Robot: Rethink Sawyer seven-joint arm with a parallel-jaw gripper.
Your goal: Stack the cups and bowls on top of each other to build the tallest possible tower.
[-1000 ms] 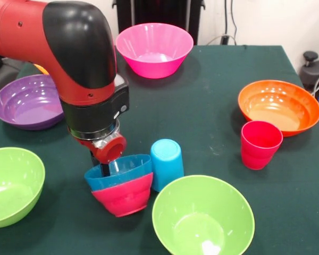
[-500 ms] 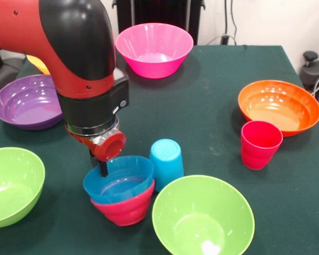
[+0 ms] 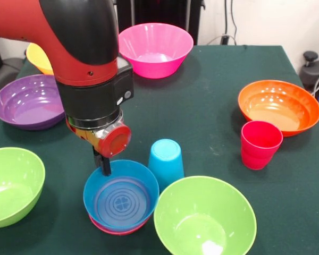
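A small blue bowl (image 3: 121, 199) is over a small red bowl (image 3: 115, 230), of which only a sliver of rim shows; my gripper holds the blue bowl up by its rim. My gripper (image 3: 105, 166) hangs at the blue bowl's far left rim, mostly hidden by the wrist. A light blue cup (image 3: 166, 162) stands upside down right behind the blue bowl. An upright red-pink cup (image 3: 260, 143) stands to the right, in front of the orange bowl (image 3: 279, 106).
A lime green bowl (image 3: 204, 218) touches the front right of the blue bowl, and another (image 3: 10, 186) sits at the left edge. The purple bowl (image 3: 26, 101), yellow-orange bowl (image 3: 38, 57) and pink bowl (image 3: 155, 49) lie further back.
The blue bowl and the red bowl under it were tipped away from the camera; now the blue bowl is being lifted out of the red bowl. The wrist has shifted slightly right.
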